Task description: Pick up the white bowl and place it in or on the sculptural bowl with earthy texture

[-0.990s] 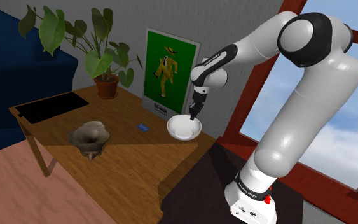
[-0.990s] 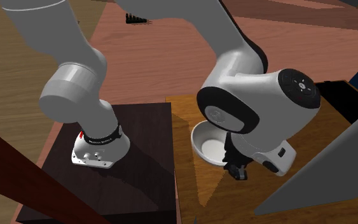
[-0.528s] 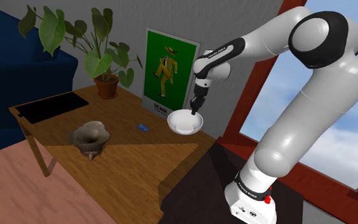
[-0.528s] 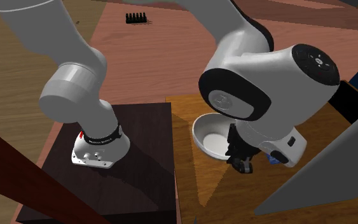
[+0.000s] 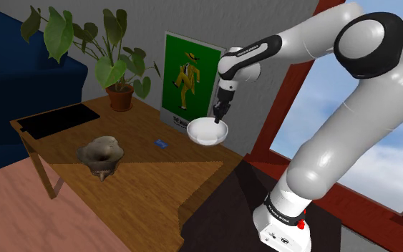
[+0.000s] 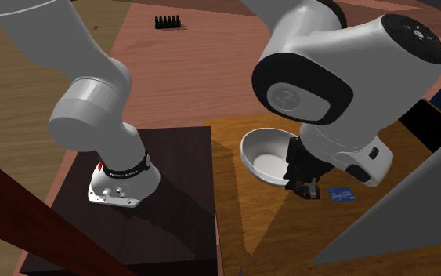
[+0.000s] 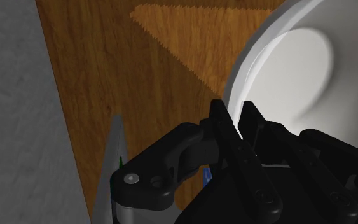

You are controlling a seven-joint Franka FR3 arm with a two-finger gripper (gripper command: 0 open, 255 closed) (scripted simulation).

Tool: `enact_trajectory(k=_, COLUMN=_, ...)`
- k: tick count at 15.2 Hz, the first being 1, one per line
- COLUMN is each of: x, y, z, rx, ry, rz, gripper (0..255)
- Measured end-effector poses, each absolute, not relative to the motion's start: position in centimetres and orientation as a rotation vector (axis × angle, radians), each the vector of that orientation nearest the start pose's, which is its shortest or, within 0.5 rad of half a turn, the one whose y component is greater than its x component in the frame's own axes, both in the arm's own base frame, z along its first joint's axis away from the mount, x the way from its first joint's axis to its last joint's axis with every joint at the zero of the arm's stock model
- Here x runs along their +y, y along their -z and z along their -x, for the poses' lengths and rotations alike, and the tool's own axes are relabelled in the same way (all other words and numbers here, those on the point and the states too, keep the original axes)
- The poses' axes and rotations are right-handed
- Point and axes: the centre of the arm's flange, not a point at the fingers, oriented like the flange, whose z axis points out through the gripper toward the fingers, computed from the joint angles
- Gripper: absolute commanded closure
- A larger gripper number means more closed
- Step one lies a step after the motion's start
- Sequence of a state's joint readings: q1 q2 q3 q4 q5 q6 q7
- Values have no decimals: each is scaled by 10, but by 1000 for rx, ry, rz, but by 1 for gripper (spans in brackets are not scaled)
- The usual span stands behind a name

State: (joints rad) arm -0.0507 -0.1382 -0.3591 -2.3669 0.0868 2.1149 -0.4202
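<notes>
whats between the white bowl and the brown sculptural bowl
In the shoulder view, a small blue card lies on the table between the held white bowl and the sculptural bowl; otherwise bare wood.

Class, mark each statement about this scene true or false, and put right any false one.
1. The gripper is shut on the rim of the white bowl. True.
2. The white bowl lies inside the sculptural bowl. False: the sculptural bowl stands apart on the table, with nothing in it.
3. A potted plant stands on the table. True.
4. The poster behind the table is red. False: the poster is green.
</notes>
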Motion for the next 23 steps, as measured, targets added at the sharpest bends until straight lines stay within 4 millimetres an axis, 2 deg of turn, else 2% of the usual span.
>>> enact_trajectory(k=4, x=-151, y=-374, z=-469, rx=48, ry=-98, rz=2980, gripper=255)
enact_trajectory(k=8, x=-108, y=-379, z=-500, rx=48, ry=-98, rz=2981, gripper=255)
enact_trajectory(k=10, x=-88, y=-374, z=-519, rx=48, ry=-98, rz=2980, gripper=255)
enact_trajectory(k=13, x=-57, y=-382, z=-544, rx=48, ry=-98, rz=2980, gripper=255)
enact_trajectory(k=23, x=37, y=-392, z=-633, rx=49, ry=-97, rz=2980, gripper=255)
